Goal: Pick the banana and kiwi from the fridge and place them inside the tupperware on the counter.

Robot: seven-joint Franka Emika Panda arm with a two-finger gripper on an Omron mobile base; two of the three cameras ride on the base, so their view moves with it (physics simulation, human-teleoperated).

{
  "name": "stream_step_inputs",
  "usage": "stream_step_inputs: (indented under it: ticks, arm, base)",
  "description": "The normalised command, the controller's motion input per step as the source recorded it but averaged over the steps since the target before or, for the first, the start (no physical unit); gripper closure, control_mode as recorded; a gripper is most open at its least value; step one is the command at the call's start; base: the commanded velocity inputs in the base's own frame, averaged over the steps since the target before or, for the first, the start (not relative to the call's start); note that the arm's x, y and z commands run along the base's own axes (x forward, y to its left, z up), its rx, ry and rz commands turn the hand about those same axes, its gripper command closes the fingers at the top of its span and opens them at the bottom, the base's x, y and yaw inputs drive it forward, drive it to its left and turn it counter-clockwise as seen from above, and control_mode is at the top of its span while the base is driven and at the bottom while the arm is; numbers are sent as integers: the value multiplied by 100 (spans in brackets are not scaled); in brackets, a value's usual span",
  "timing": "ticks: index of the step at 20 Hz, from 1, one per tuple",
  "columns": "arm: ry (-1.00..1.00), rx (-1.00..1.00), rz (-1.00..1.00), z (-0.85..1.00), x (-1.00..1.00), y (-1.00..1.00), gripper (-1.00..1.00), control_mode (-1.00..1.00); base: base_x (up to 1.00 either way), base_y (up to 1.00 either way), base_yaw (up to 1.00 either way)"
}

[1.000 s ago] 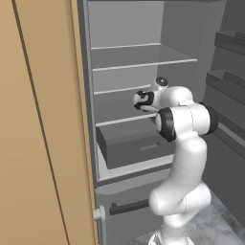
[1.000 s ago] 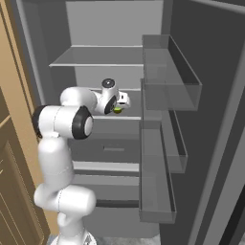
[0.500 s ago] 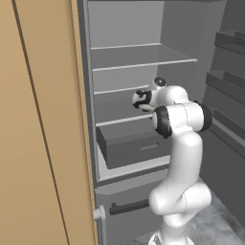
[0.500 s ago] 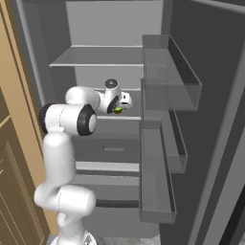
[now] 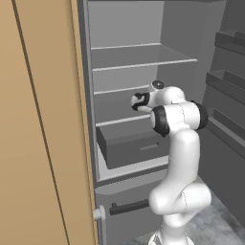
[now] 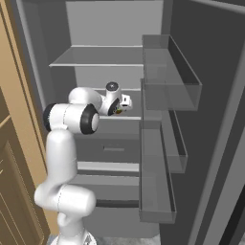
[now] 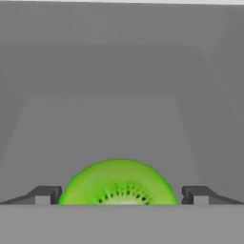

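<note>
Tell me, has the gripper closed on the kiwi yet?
No, in the hand view the kiwi sits between the two fingertips, which stand wide apart on either side of it.

The fridge (image 5: 143, 72) stands open, its grey shelves stacked one above another. On the middle shelf (image 7: 105, 128) sits the kiwi (image 7: 118, 183), bright green with a pale seeded centre, resting on the flat grey surface towards the front edge. Below that shelf a dark grey drawer (image 5: 134, 146) juts forward. The upper shelf (image 6: 100, 57) is a plain grey slab.
</note>
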Motion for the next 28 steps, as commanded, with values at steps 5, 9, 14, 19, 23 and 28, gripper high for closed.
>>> stream_step_inputs:
  ticks: [5, 9, 14, 19, 23, 28]
  arm:
    - [0, 0, 0, -23, 13, 0, -100, -100]
    - [1, 0, 0, -26, 13, 0, -100, -100]
    - [4, 0, 0, -32, 2, 0, -100, -100]
    - [5, 0, 0, -34, -1, -1, -100, -100]
    - [5, 0, 0, -34, -8, 0, -100, -100]
    - [4, 0, 0, -34, -7, -1, -100, -100]
  base:
    - [0, 0, 0]
    - [0, 0, 0]
    - [0, 0, 0]
    - [0, 0, 0]
    - [0, 0, 0]
    - [0, 0, 0]
